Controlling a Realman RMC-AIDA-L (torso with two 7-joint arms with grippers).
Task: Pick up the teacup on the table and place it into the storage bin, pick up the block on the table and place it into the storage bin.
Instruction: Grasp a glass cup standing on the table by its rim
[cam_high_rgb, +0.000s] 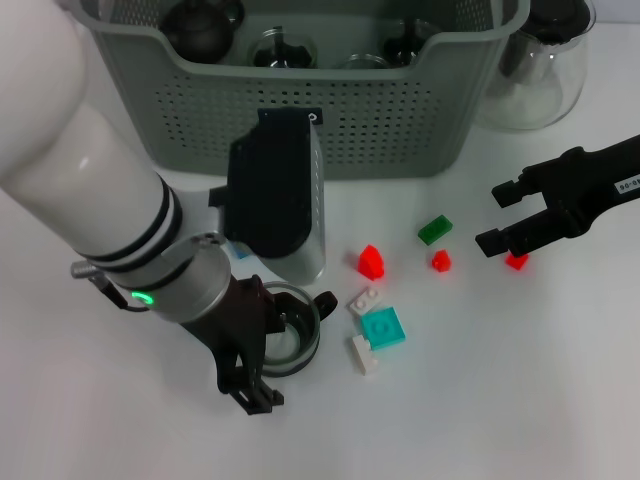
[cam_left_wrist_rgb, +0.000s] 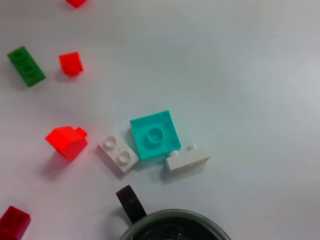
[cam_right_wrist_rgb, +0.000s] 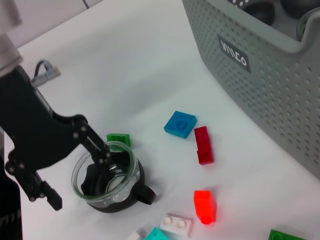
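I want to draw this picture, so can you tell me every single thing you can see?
storage bin: one, grey-green, back of table, vessels inside
carafe: one, clear glass, right of bin
teacup: one, clear glass, black handle, front
red blocks: three bright, one dark, middle
green blocks: two
white blocks: two, beside teal
teal block: one
blue block: one
left end effector: open, finger inside teacup
right end effector: open, by a red block

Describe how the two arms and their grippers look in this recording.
The left arm is glossy white with black rings, a silver wrist with a green light, and a black left gripper. The right arm is black with a small white label; its right gripper is black too.
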